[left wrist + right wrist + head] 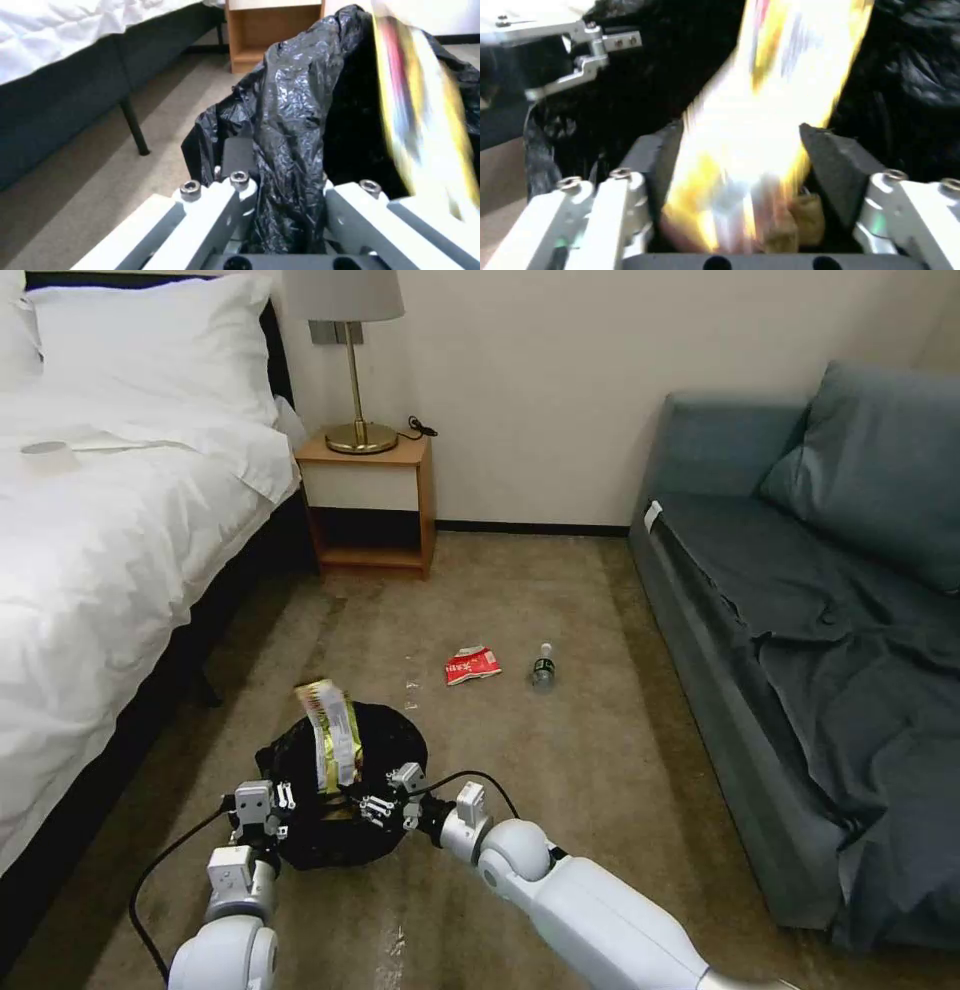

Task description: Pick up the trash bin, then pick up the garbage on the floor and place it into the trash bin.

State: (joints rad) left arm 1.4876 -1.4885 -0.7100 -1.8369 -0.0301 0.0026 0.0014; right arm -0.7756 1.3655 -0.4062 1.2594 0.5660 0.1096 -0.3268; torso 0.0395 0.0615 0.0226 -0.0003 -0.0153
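Bin (300,835) up front, low between the two arms, its black liner (295,123) bunched over the rim. Left gripper (283,803) is at the bin's near-left edge, and the left wrist view shows its fingers (220,195) pinching a fold of that liner between them. Right gripper (385,798) reaches in from the right, over the bin's mouth. In the right wrist view its dark pads (832,157) stand apart, with the wrapper (750,150) blurred in the gap between them; whether the pads touch it, I cannot tell. From the head view the gold-brown wrapper (330,735) stands tall and nearly upright above the open liner, its lower end down inside the bin's mouth beside the right gripper.

Out on the carpet (560,750), farther ahead, the red-and-white packet (472,664) lies flat, and the small clear bottle (543,666) lies just to its right, the two near each other but apart. Bed (100,540) runs along the left, nightstand (370,505) with a lamp (348,330) against the far wall, grey sofa (800,600) on the right.
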